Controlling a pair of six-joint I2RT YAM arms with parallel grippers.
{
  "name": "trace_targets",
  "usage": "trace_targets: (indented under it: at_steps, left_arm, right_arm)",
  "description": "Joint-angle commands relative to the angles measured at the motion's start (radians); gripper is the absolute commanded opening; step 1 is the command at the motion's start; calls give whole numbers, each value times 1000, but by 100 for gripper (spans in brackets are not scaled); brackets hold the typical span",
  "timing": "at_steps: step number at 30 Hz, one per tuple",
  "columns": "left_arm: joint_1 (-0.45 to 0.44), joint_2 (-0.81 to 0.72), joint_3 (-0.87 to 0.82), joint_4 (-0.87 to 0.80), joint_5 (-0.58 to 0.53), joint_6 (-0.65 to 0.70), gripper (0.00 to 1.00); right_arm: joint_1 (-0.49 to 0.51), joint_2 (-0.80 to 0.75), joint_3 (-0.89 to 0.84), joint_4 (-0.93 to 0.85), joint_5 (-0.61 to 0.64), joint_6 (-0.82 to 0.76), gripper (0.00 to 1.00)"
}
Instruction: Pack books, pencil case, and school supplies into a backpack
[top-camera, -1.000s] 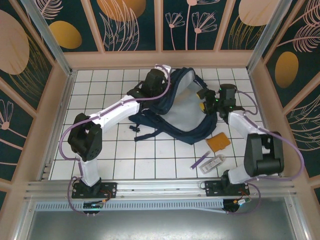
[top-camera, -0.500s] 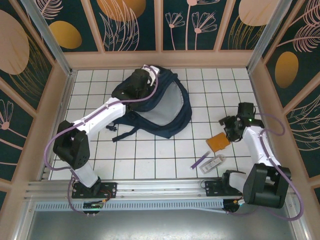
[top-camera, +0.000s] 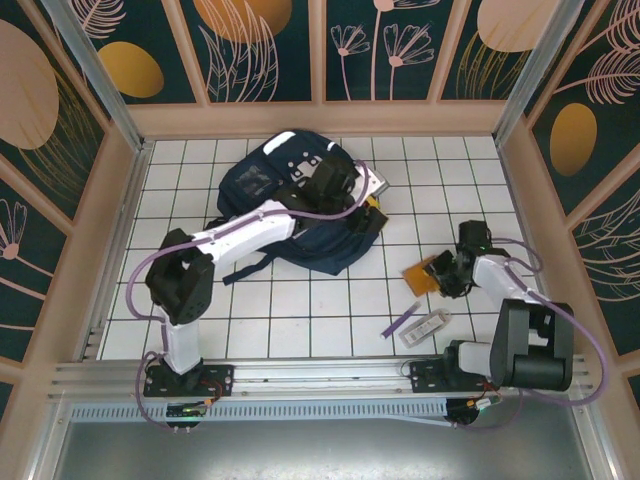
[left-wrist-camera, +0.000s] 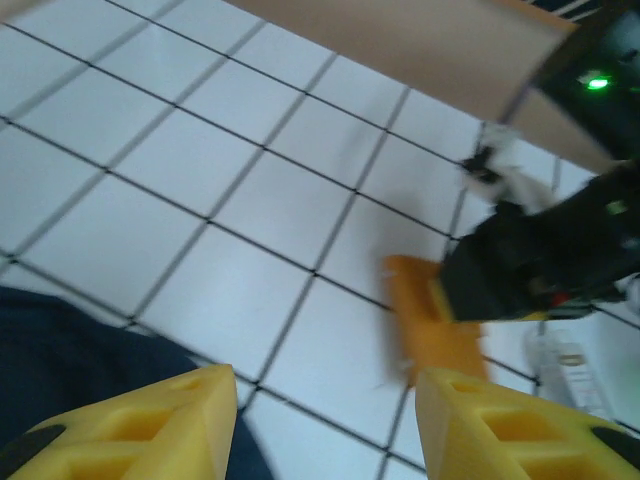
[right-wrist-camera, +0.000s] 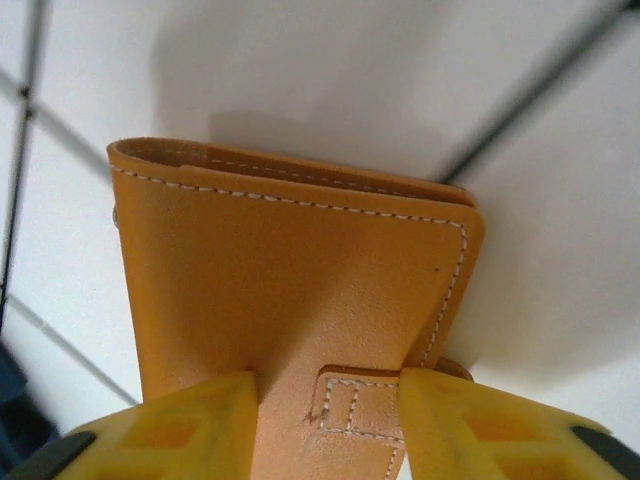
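Orange book (right-wrist-camera: 290, 270) looks light, stiff; pinch its six-o'clock tab, where right fingers (right-wrist-camera: 180, 425) straddle, grip unclear; left fingers (left-wrist-camera: 150, 425) wide.

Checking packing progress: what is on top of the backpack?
The left arm lies across the backpack, with the left gripper open and empty at its right edge. Whatever is inside the backpack, or beneath the arm, is covered and cannot be seen.
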Motion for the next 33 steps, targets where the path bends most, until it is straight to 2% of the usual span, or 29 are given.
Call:
trace_targets:
  at_steps: [1, 5, 8, 13, 16, 25, 30, 33]
  left_arm:
    - [6, 79, 8, 105, 67, -155, 51]
    - [1, 200, 90, -13, 28, -120, 50]
    - [0, 269, 143, -72, -18, -99, 50]
    - [-8, 369, 265, -194, 10, -159, 48]
    - [-28, 387, 279, -217, 27, -166, 46]
    - [-52, 464, 372, -298, 66, -127, 25]
    - [-53, 525, 422, -335, 93, -118, 24]
    - [-53, 594, 497, -403, 71, -108, 19]
  right_arm:
    - [90, 63, 49, 158, -81, -49, 39]
    - [114, 134, 108, 241, -135, -42, 40]
    - [104, 144, 147, 211, -125, -86, 43]
    - [34, 104, 159, 99, -158, -196, 46]
    - [-21, 91, 127, 63, -173, -278, 46]
    - [-19, 203, 106, 163, -318, -422, 44]
    - [-16, 274, 95, 186, -336, -445, 44]
    - [-10, 294, 82, 212, -363, -447, 43]
